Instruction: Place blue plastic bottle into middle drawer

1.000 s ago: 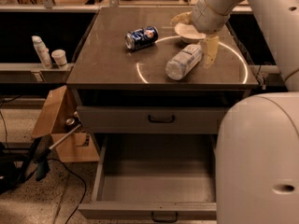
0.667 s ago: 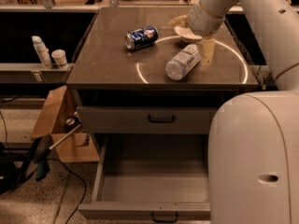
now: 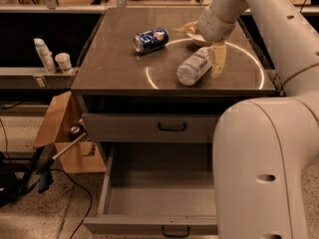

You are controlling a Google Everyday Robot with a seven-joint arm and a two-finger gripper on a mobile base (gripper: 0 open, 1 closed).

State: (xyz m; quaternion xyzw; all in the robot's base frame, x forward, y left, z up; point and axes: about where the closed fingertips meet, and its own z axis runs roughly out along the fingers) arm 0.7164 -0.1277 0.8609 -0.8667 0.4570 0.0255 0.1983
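The blue plastic bottle lies on its side on the cabinet top, right of centre, with its cap end pointing toward the back right. My gripper is open just over the bottle's far end. One finger hangs down at the bottle's right side and the other sticks out behind it. It holds nothing. The middle drawer is pulled wide open below and looks empty inside, with its black handle at the front.
A blue soda can lies on the top, left of the bottle. The upper handled drawer is shut. My white body stands in front of the drawer's right part. A cardboard box and a shelf with a spray bottle are at left.
My gripper has moved a little left and down, closer over the bottle's far end. The bottle, the can and the drawer have not moved.
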